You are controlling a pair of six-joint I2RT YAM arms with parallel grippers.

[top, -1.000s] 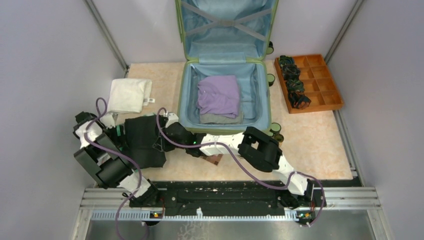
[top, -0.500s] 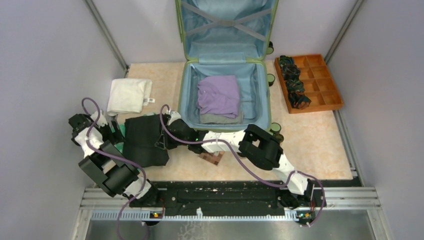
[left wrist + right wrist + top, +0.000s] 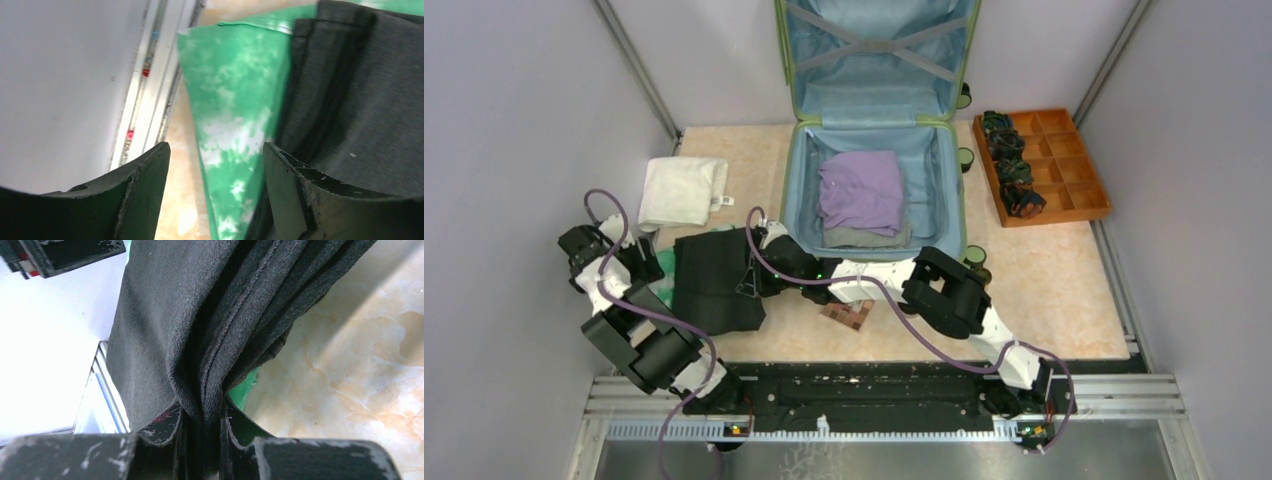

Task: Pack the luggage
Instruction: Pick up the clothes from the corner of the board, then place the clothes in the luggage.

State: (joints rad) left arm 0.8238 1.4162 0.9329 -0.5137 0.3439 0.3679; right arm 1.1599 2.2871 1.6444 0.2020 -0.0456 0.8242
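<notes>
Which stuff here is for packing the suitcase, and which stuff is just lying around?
For the job:
- luggage
- purple top already inside
- dark garment, pinched by the right gripper
- green cloth under it
- probably the white towel

Probably just lying about:
- orange tray with black bits
- small brown checked thing

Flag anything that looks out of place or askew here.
A small brown patterned item lies alone on the table by the right arm; I cannot tell what it is. The dark garment is bunched in the right gripper, with a green cloth poking out beneath it.
</notes>
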